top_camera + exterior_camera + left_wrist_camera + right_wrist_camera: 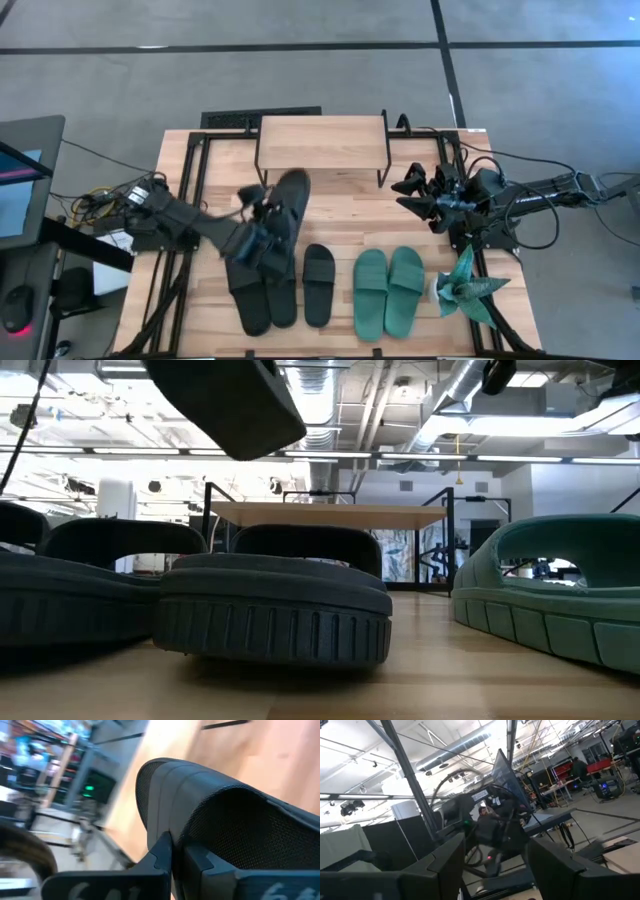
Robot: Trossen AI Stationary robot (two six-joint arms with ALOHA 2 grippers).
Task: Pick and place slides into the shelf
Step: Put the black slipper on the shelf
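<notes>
My left gripper point(266, 222) is over the table's left half, shut on a black slide point(291, 195) that hangs in the air, seen high in the low view as the black slide point(232, 400). Two more black slides point(265, 295) lie side by side under my left arm, a third black slide point(318, 283) lies beside them, and two teal-green slides point(388, 290) lie to its right. The shelf point(320, 140) stands at the far edge on thin black legs. My right gripper point(412, 190) waits open to the right of the shelf, holding nothing. My left gripper pinches the black slide between its two fingers point(161, 854) at the side of its strap. The slide reaches from the fingers toward the shelf. It is lifted clear of the table and tilted, as the low view shows.
A spiky teal paper plant point(465, 285) stands at the table's right near corner, beside the green slides. Bare wood point(350, 215) lies between the slides' row and the shelf. Cables and a monitor sit off the table's left side.
</notes>
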